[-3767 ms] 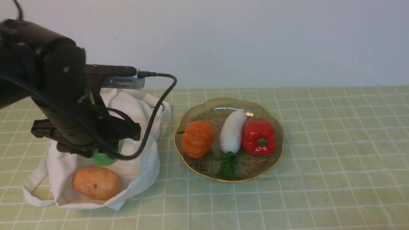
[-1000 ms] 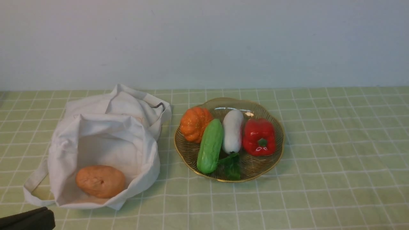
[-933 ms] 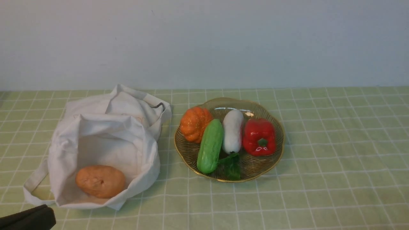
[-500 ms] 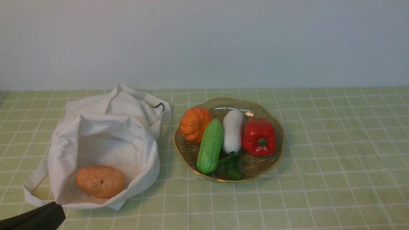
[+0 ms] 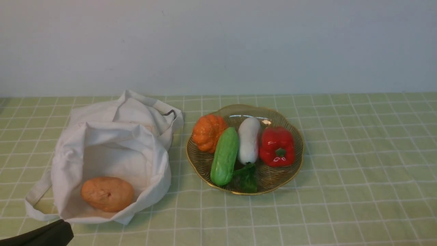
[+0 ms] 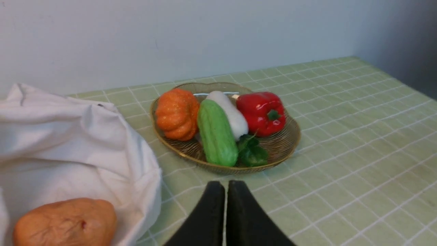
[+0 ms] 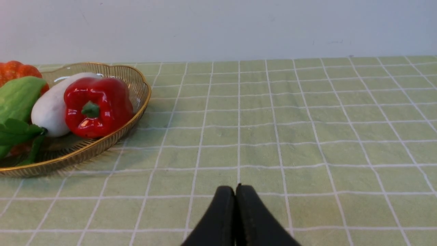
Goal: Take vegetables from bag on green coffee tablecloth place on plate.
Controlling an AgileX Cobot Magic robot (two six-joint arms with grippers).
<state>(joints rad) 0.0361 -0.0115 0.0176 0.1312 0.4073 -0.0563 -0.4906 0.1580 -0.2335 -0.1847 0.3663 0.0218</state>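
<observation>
Cucumber on the plate, both end effectors closed and empty.

The cucumber (image 5: 224, 156) lies in the amber plate (image 5: 291, 173), between the orange pumpkin (image 5: 207, 132) and the white radish (image 5: 248, 140), with the red pepper (image 5: 277, 146) beyond. Left of the plate on the green checked tablecloth (image 5: 358, 164) slumps the white bag (image 5: 116, 147), holding a potato (image 5: 107, 193). The left end effector (image 6: 225, 186) and right end effector (image 7: 235, 189) have fingers pressed together, gripping nothing.

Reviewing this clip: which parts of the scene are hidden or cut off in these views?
- Bag interior under the potato: front view, the potato hides it.
- Radish lower side: left wrist view, the cucumber covers it.
- Pumpkin: right wrist view, cut by the frame edge.
- Left end effector and right end effector: only closed fingertips show; the frame edge cuts off the rest.
</observation>
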